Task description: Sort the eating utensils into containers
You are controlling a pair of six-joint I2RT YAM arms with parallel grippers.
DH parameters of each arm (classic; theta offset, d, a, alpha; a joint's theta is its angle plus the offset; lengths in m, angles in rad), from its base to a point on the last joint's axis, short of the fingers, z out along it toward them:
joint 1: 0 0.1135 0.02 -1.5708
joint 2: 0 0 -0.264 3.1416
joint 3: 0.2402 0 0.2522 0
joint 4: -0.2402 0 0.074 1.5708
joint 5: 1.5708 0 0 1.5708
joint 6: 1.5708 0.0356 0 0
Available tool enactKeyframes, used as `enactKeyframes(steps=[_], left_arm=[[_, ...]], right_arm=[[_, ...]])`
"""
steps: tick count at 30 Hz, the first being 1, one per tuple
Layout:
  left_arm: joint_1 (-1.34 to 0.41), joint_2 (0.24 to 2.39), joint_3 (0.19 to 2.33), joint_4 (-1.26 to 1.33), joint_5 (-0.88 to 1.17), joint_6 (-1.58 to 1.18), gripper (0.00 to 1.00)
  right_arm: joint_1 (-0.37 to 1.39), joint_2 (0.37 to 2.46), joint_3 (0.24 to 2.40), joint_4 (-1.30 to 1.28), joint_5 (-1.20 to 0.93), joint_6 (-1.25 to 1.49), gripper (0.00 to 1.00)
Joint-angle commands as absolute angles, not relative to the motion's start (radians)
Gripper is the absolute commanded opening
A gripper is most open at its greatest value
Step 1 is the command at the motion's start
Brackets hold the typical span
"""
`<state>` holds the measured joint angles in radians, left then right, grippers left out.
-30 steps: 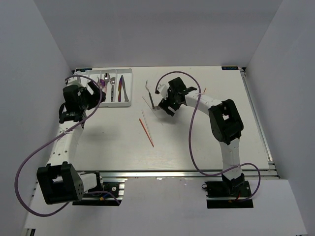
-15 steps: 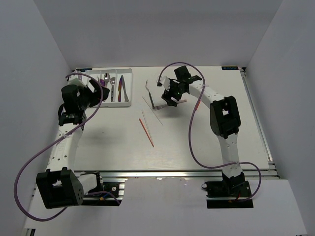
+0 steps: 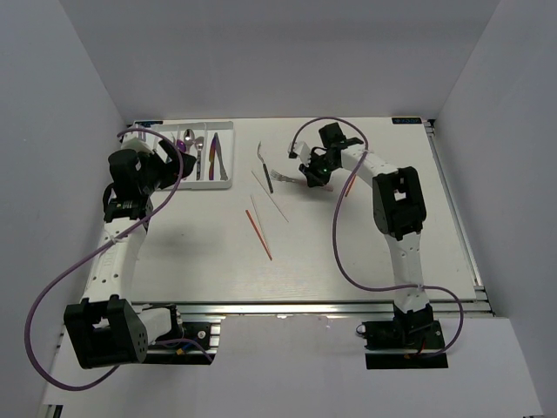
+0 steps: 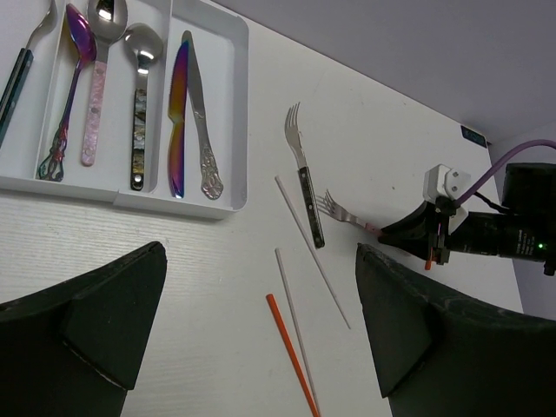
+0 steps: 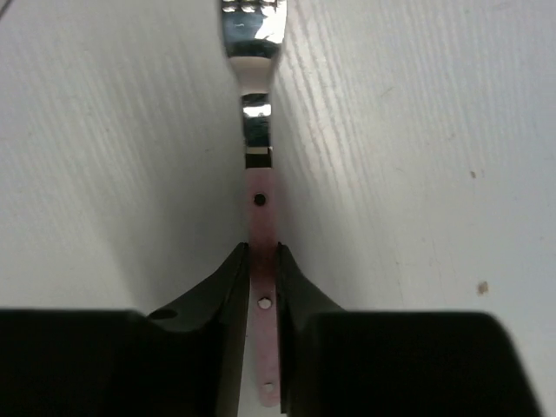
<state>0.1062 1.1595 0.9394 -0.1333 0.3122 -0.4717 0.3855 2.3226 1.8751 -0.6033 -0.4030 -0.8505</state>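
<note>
The pink-handled fork point(image 5: 261, 217) lay on the far half of the table point(image 3: 348, 252), right of centre, with its steel tines pointing toward 9 o'clock in the overhead view and its handle toward 3 o'clock. The right gripper point(image 5: 261, 257) was clenched on that handle, its black fingers point(image 5: 228, 280) pinching the flat sides just behind the first rivet. Whether the fork had left the surface could not be told. It looked light, stiff and narrow. The polished neck would probably be slippery, so the riveted handle seemed the better place to hold it. A grip that far back would likely let the tined end droop or swivel. Close by at 9 o'clock lay a dark-handled fork point(image 4: 304, 187), near the pink one's tines but apart from them. Two pale chopsticks point(image 4: 311, 250) lay beyond it, toward 8 o'clock. A red-orange chopstick point(image 4: 290, 349) lay further toward 7 o'clock. Another thin orange stick point(image 3: 351, 182) showed at 3 o'clock, partly behind the arm. None of these covered the held fork, though a low sweep toward 9 o'clock would probably drag across them. Well off at 9 o'clock stood the white tray point(image 4: 95, 188), holding spoons, two knives and a fork in its slots. The left gripper point(image 4: 259, 291) hovered beside it with its fingers spread wide and nothing between them, which could crowd a delivery.
</note>
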Motion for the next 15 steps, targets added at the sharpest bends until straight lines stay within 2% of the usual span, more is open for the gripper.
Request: enactKeyframes(steps=[1,5,10,15], left_arm=[[0.104,1.164,0.945,-0.112,0.337,-0.477,0.98],[0.104,1.163,0.943,-0.109,0.337,-0.476,0.98],[0.104,1.163,0.939,-0.1,0.339,-0.485,0.98],[0.092,1.206,0.924,-0.016,0.463,-0.593,0.98]], right_arm=[[0.377,2.306,1.763,-0.591,-0.321,-0.882,0.16],[0.374,2.226,1.613,-0.482,-0.255,-0.894,0.0],[0.362,2.12,1.516,-0.405,-0.291,-0.842,0.0],[0.354,2.023,1.548,-0.334,-0.348,-0.545,0.0]])
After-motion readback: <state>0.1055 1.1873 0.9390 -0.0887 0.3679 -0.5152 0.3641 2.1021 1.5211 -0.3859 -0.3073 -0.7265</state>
